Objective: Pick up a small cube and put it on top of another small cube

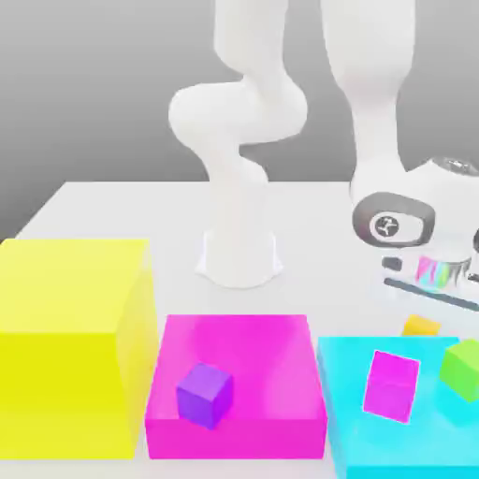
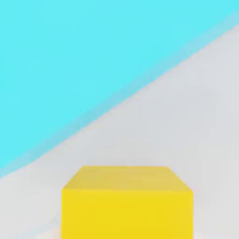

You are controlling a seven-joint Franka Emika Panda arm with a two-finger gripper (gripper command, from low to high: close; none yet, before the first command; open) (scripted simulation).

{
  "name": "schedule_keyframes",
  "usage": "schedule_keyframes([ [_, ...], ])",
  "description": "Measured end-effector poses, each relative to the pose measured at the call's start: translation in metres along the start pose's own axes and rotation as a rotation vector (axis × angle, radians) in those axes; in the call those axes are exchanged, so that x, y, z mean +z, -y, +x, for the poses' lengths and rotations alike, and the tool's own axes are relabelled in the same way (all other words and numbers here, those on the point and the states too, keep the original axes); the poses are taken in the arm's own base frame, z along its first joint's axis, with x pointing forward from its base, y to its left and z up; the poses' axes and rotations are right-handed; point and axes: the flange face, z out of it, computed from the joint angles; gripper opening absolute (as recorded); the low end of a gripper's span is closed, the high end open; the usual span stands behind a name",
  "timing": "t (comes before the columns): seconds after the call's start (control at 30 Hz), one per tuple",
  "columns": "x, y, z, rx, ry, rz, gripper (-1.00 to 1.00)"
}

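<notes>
Front row: a huge yellow block [image 1: 70, 346] stood at the exterior view's left, a magenta block [image 1: 239, 384] in the middle, a cyan block [image 1: 412, 412] at the exterior view's right, all on the white counter [image 1: 112, 210].
On the magenta block: a small purple cube [image 1: 205, 394] rested on top, tilted.
On the cyan block: a small magenta cube [image 1: 391, 385] sat near the middle; a small green cube [image 1: 462, 369] sat toward the exterior view's right edge.
Small cube: the tiny yellow-orange cube [image 1: 421, 326] [image 2: 127, 203] lay on the counter just behind the cyan block [image 2: 84, 60], apart from it by a strip of counter in the hand view.
Gripper: the gripper [image 1: 423, 301] hung directly over the yellow-orange cube, fingers drawn together; whether they clamped the cube could not be told.
Arm: the white Panda arm [image 1: 379, 103] bent down from above; its base [image 1: 240, 257] stood behind the magenta block.
</notes>
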Motion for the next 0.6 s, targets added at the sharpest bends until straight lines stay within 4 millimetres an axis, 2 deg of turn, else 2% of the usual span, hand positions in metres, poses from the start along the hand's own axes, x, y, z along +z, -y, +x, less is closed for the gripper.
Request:
schedule_keyframes([
  [0.23, -0.034, -0.003, 0.003, -0.004, -0.011, -0.003, -1.0],
  [0.33, -0.041, 0.002, -0.012, -0.089, -0.061, 0.003, -1.0],
  [0.53, -0.071, 0.048, -0.028, -0.255, -0.239, 0.042, -1.0],
  [0.57, -0.077, 0.057, -0.028, -0.276, -0.271, 0.05, -1.0],
  [0.6, -0.084, 0.07, -0.018, -0.268, -0.291, 0.047, -1.0],
])
